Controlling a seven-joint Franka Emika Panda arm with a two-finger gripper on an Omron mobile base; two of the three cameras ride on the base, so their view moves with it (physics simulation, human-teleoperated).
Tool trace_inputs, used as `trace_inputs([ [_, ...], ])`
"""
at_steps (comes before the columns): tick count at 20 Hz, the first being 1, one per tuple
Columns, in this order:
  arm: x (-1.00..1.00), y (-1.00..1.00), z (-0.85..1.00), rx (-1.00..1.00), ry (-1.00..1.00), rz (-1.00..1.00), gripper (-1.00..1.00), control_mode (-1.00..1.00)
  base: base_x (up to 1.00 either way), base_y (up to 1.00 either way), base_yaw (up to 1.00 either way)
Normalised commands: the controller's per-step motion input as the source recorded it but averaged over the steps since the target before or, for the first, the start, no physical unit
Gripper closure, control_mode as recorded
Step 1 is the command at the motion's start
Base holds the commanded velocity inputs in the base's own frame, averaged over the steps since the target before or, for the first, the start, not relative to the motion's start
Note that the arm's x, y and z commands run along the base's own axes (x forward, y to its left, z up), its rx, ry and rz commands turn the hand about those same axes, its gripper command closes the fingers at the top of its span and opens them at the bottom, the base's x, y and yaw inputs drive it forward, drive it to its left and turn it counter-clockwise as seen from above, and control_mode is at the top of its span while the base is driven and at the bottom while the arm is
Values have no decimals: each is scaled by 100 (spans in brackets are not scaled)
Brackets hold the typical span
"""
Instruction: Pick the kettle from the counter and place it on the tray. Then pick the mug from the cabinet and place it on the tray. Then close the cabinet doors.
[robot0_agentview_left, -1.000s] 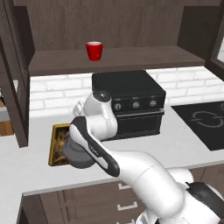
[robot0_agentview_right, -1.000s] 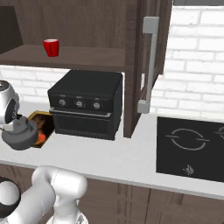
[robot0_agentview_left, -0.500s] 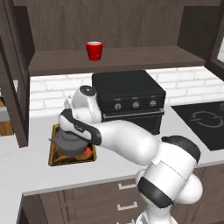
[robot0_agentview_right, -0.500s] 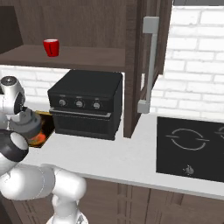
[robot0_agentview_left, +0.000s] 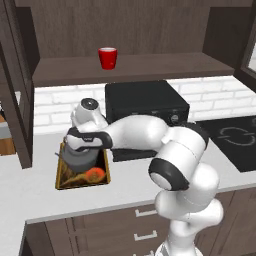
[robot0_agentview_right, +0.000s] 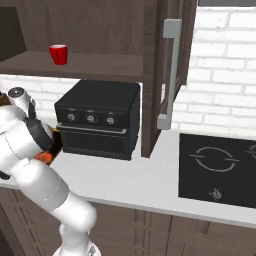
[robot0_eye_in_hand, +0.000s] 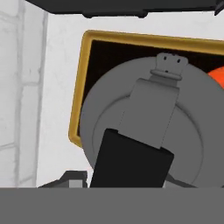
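Note:
The dark grey kettle (robot0_agentview_left: 78, 159) is inside the gold-rimmed tray (robot0_agentview_left: 82, 184) at the left of the counter (robot0_agentview_left: 125, 192). I cannot tell whether it rests on the tray or hangs just above it. My gripper (robot0_agentview_left: 86, 145) is right above the kettle, shut on its arched black handle. In the hand view the kettle (robot0_eye_in_hand: 105, 113) covers much of the tray (robot0_eye_in_hand: 81, 87), with its black handle (robot0_eye_in_hand: 131, 159) running toward me. The red mug (robot0_agentview_left: 107, 57) (robot0_agentview_right: 58, 54) stands upright on the shelf of the open cabinet (robot0_agentview_left: 150, 66).
A black toaster oven (robot0_agentview_left: 145, 105) (robot0_agentview_right: 97, 117) stands just right of the tray, under the shelf. The right cabinet door (robot0_agentview_right: 172, 75) hangs open with its grey bar handle; the left door (robot0_agentview_left: 15, 100) is open too. A black cooktop (robot0_agentview_right: 220, 167) lies at the right.
My gripper has carried the kettle over the tray and lowered it into the rim. The arm's elbow has swung up and to the left, uncovering the tray in the left base view.

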Motion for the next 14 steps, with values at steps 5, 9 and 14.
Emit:
trace_inputs([
  [5,47,24,-11,-3,0,-10,100,-100,0,0,0],
  [9,28,23,0,0,0,-11,100,-100,0,0,0],
  [14,13,17,-2,0,0,-11,100,-100,0,0,0],
])
